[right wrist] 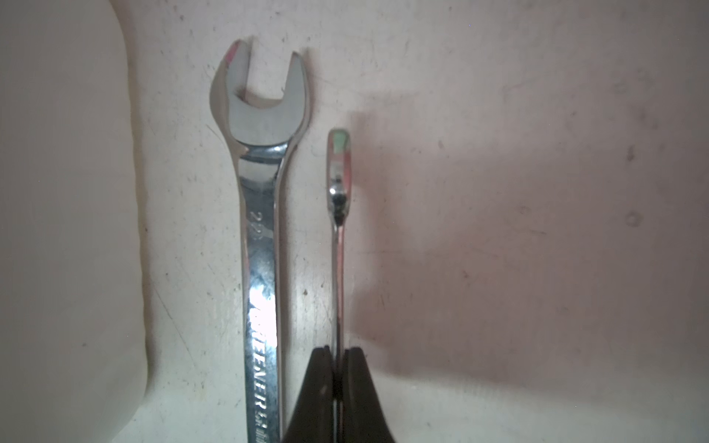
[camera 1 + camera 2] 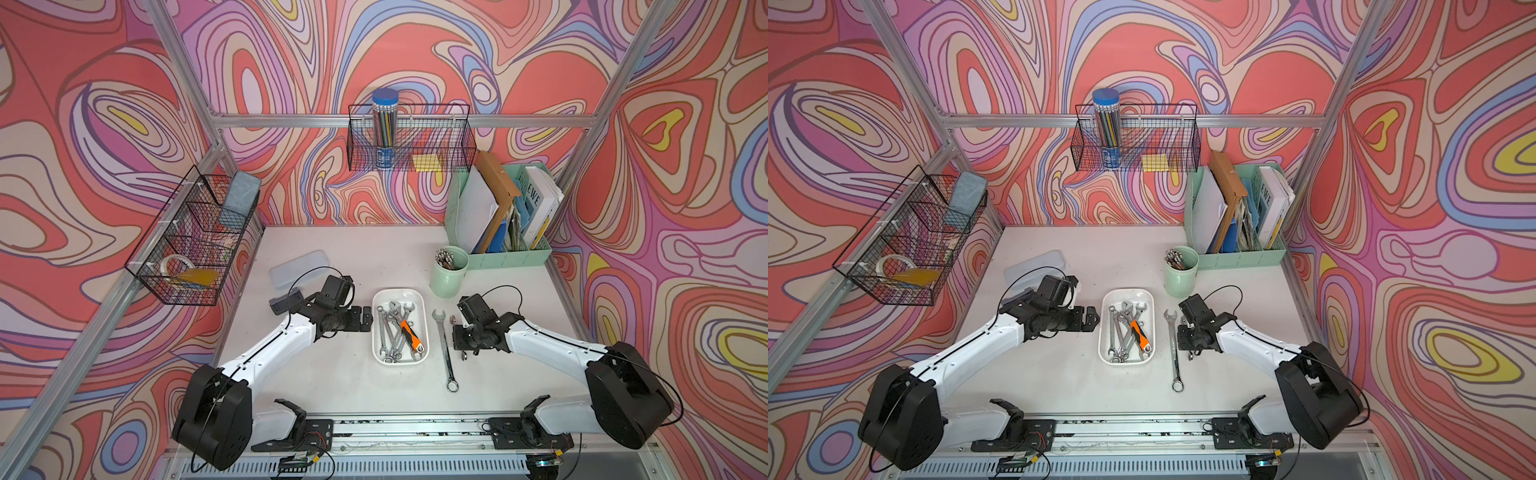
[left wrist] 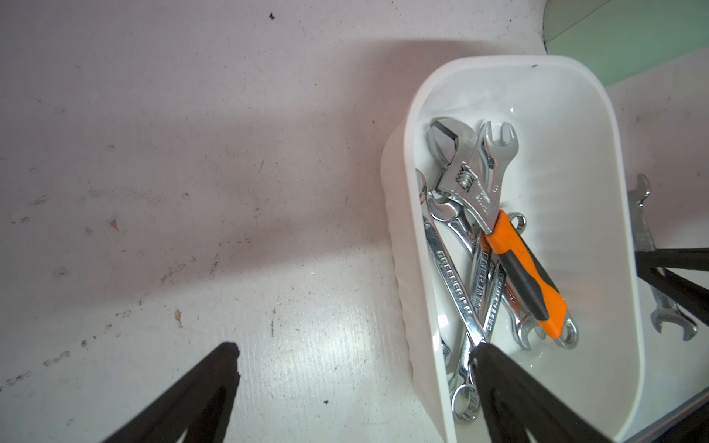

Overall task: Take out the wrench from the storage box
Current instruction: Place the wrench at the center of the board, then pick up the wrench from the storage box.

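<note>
The white storage box (image 2: pixel 399 291) (image 2: pixel 1128 291) (image 3: pixel 575 153) sits mid-table and holds several chrome wrenches plus an orange-handled adjustable wrench (image 2: pixel 409 331) (image 3: pixel 525 268). My left gripper (image 2: pixel 366 319) (image 3: pixel 356 349) is open at the box's left side, with both fingers over the table. My right gripper (image 2: pixel 459 338) (image 1: pixel 337 351) is shut on a small thin wrench (image 1: pixel 339 184) (image 2: pixel 452 320), held edge-on just above the table to the right of the box. A large wrench (image 2: pixel 444 349) (image 1: pixel 261 230) lies flat between the box and the right gripper.
A mint cup of pens (image 2: pixel 449 270) stands behind the right gripper, with a mint file organizer (image 2: pixel 498 216) at the back right. A translucent flat case (image 2: pixel 299 268) lies behind the left arm. Wire baskets (image 2: pixel 191 241) hang on the left and back walls.
</note>
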